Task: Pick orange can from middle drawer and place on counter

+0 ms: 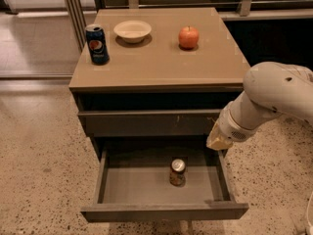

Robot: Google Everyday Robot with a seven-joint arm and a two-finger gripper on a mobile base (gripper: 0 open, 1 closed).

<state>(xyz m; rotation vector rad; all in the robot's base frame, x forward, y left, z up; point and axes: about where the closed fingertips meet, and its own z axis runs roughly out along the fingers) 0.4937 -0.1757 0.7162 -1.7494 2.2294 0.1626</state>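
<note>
Counter (161, 65): smooth glossy tan-beige slab, roughly square, soft glare on it, topping a matte grey-brown drawer cabinet (156, 101). Below it is a shut flat drawer front (146, 123) with small pale scratches right of centre. Wide shallow grey-brown middle drawer (164, 212) is pulled out toward the camera: plain flat front, no handle, flat floor inside.

Floor is polished speckled beige terrazzo (39, 155). Metal rail posts and dark space sit behind the cabinet.

Contents: small orange-brown drink can (177, 172) with shiny silver lid stands upright on the open drawer's floor, near the middle, slightly toward 3 o'clock, clear of all walls.

On the counter: blue Pepsi can (97, 44) upright at 10 o'clock near the left edge, shallow round cream bowl (132, 31) at 11 o'clock, red-orange apple (189, 37) at 1 o'clock. All three are apart.

White rounded robot arm (274, 94) enters from 3 o'clock of the frame. Tan-yellow gripper (219, 141) at its tip sits over the drawer's right rear corner, about 2 o'clock from the can, apart from it. It has no hold on the can; can't tell how far open it is.
</note>
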